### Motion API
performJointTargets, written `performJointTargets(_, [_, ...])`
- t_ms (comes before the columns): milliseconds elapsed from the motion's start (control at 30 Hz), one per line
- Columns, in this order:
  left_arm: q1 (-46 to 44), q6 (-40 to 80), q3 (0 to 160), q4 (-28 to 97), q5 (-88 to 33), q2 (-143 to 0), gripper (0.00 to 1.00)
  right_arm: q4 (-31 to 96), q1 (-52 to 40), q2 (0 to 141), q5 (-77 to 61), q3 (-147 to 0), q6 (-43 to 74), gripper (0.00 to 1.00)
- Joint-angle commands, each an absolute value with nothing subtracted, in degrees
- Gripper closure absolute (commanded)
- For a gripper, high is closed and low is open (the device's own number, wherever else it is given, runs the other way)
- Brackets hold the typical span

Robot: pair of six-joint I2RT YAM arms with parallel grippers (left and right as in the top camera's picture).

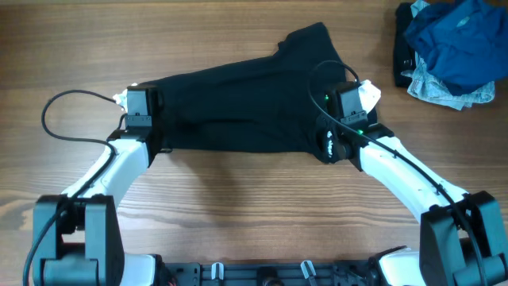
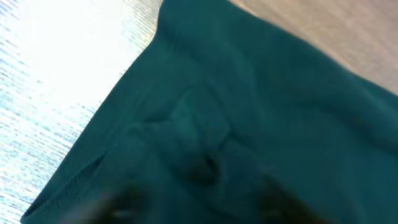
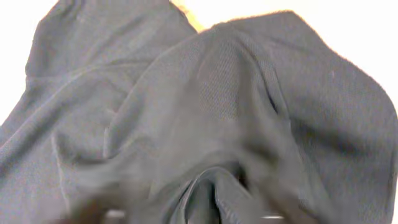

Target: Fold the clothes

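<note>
The clothes (image 1: 238, 103) are one black garment lying folded into a wide band across the middle of the wooden table, with a sleeve sticking out toward the back right. My left gripper (image 1: 139, 99) sits at its left end and my right gripper (image 1: 345, 99) at its right end. In the left wrist view the fabric (image 2: 249, 93) fills most of the frame, and the left gripper (image 2: 199, 214) shows blurred fingers spread apart over a small pucker. In the right wrist view a raised fold of the garment (image 3: 217, 93) stands between the spread fingers of the right gripper (image 3: 189, 216).
A bright blue garment (image 1: 456, 40) is heaped at the back right corner on a pale patterned cloth (image 1: 444, 91), with something dark beside it (image 1: 405, 48). Bare wooden table (image 1: 238, 206) lies between the two arms in front of the garment.
</note>
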State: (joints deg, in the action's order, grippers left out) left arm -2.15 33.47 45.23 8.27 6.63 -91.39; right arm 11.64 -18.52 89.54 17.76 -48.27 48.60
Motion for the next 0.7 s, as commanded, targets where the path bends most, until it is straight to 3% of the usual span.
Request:
performJointTargets(0, [-2.37,31.83,46.11,8.67,8.82,-90.78,0.09,12.93,-18.13,88.47,19.31,-49.98,41.93,0.00])
performJointTargets(67, [-2.37,31.70,46.19,12.01,8.82,-85.73,0.05,19.70,-18.13,82.70,16.82,-52.56,41.91,0.00])
performJointTargets(167, [-2.37,32.60,46.19,22.85,6.63,-77.10,0.08,30.70,-18.13,74.41,0.51,-54.28,37.76,0.04])
performJointTargets(233, [-2.35,36.29,46.19,29.15,3.70,-76.12,0.11,40.58,-18.13,73.69,-5.48,-54.26,42.54,0.08])
performJointTargets(300, [-2.35,36.51,46.19,32.01,0.86,-78.85,0.08,47.22,-18.13,75.92,-7.14,-53.30,45.60,0.10])
performJointTargets(333, [-2.35,36.49,46.19,31.53,0.89,-80.75,0.01,47.03,-18.13,77.62,-7.14,-52.75,45.91,0.12])
performJointTargets(433, [-2.35,36.49,46.19,31.11,0.86,-83.31,0.00,45.15,-18.13,83.26,-9.13,-52.49,49.32,0.29])
performJointTargets(667, [-2.35,36.49,46.19,31.11,0.86,-83.31,0.00,40.40,-18.13,92.29,-7.53,-52.49,52.75,0.31])
